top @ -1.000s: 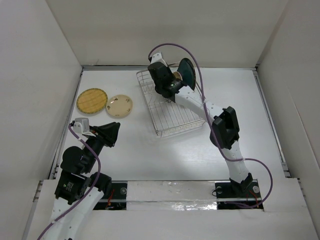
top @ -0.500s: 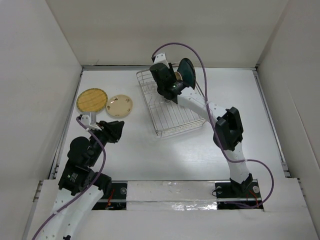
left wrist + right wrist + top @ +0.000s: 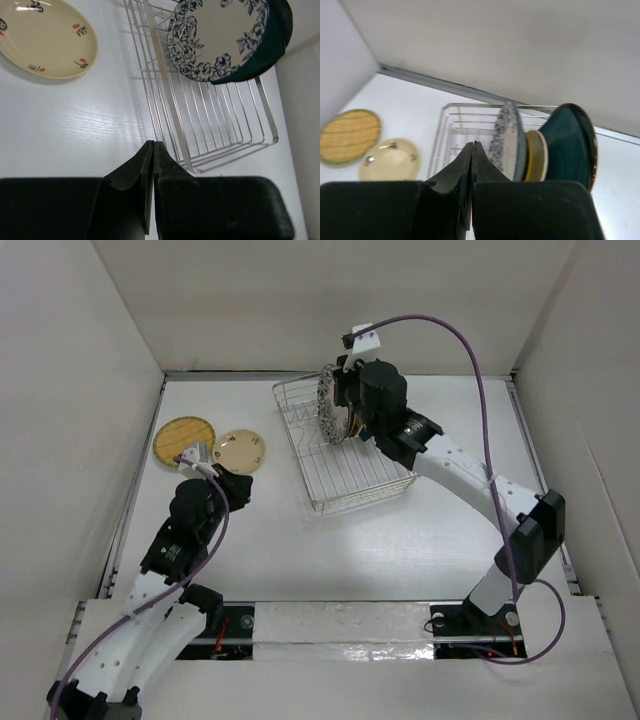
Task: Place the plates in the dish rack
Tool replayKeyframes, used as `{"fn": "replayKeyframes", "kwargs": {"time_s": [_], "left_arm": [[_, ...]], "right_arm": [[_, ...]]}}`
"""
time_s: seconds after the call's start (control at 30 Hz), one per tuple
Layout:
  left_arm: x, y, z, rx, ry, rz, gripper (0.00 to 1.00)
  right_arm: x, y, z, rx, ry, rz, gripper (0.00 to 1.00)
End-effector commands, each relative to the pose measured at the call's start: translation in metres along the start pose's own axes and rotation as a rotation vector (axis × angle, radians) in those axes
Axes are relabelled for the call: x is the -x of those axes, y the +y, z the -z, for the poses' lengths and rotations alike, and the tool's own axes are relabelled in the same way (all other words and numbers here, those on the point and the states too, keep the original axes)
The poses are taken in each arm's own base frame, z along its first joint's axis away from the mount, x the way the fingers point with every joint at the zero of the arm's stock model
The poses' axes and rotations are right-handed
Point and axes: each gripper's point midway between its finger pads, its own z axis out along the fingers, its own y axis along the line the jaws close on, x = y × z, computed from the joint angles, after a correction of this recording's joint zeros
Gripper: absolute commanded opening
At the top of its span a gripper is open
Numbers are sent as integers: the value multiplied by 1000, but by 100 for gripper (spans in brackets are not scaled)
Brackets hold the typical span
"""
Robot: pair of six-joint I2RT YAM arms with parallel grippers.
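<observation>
Yellow woven plate [image 3: 184,440]: lay flat on the table [image 3: 300,560], far left. Cream plate [image 3: 241,451]: lay flat, just beside it. My left gripper [image 3: 152,165]: fingers pressed together, holding nothing, near the cream plate. Dish rack [image 3: 345,480]: held the blue-patterned plate [image 3: 505,135], pale gold plate [image 3: 537,155] and teal plate [image 3: 567,145], all on edge. My right gripper [image 3: 471,160]: fingers closed and empty, by the rack's far end.

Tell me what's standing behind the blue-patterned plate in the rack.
A gold plate right behind the blue-patterned plate, then a dark teal plate, all upright in the dish rack. Most of the gold plate's face is covered; the teal plate further back can be seen.
</observation>
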Motion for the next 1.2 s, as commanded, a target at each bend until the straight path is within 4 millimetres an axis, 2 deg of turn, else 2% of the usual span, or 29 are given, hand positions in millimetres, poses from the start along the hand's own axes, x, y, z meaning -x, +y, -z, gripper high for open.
{"fn": "replayKeyframes", "kwargs": {"time_s": [0.0,0.07,0.1,0.13,0.2,0.23,0.27,0.3,0.33,0.37,0.4,0.43,0.5,0.53,0.57,0.6,0.63,0.73,0.77,0.8,0.83,0.97,1.0,1.07,1.17], "left_arm": [[13,-5,-19,3,-92,183,0],[11,3,-33,53,-113,244,7],[12,7,-38,69,-130,258,17],[9,19,-48,134,-142,275,22],[13,26,-58,181,-172,287,32],[11,40,-66,243,-181,290,33],[13,44,-70,259,-189,303,33],[15,48,-75,271,-201,315,34],[12,65,-82,320,-197,326,33],[13,72,-87,336,-200,336,34],[14,79,-92,350,-207,363,34],[8,98,-100,388,-176,384,34],[9,111,-109,420,-171,412,36],[3,125,-115,468,-159,415,39],[4,137,-116,504,-169,429,41],[9,140,-121,510,-174,439,45],[0,149,-128,540,-145,443,45],[6,160,-139,609,-162,425,45],[-3,167,-145,636,-133,409,45],[2,171,-149,652,-135,408,43],[-5,178,-152,680,-123,398,42],[-3,184,-163,687,-120,382,42],[0,182,-167,671,-126,381,41],[-8,184,-172,669,-95,381,40],[-12,185,-176,671,-84,387,36]], "right_arm": [[34,27,19,177,-131,-100,0],[36,37,27,247,-146,-118,0],[29,38,30,261,-136,-117,0],[37,41,37,292,-156,-127,0],[31,42,42,308,-151,-126,0],[32,41,43,327,-155,-122,4],[33,43,46,344,-158,-121,16],[32,41,46,348,-155,-117,24],[29,43,48,366,-147,-120,30],[30,38,47,361,-148,-124,40],[32,39,49,369,-152,-124,43],[27,38,48,377,-144,-131,45],[29,35,51,384,-151,-137,46],[28,36,52,390,-150,-138,46],[27,36,52,392,-147,-139,45],[28,36,55,394,-150,-143,46],[30,36,56,396,-159,-146,46],[23,26,50,369,-142,-156,46],[22,27,50,370,-137,-157,46],[21,27,49,372,-132,-157,46],[20,24,47,367,-134,-160,46],[18,29,48,396,-132,-164,46],[17,25,46,387,-131,-163,46],[14,26,43,387,-124,-167,46],[11,17,38,355,-120,-191,46]]}}
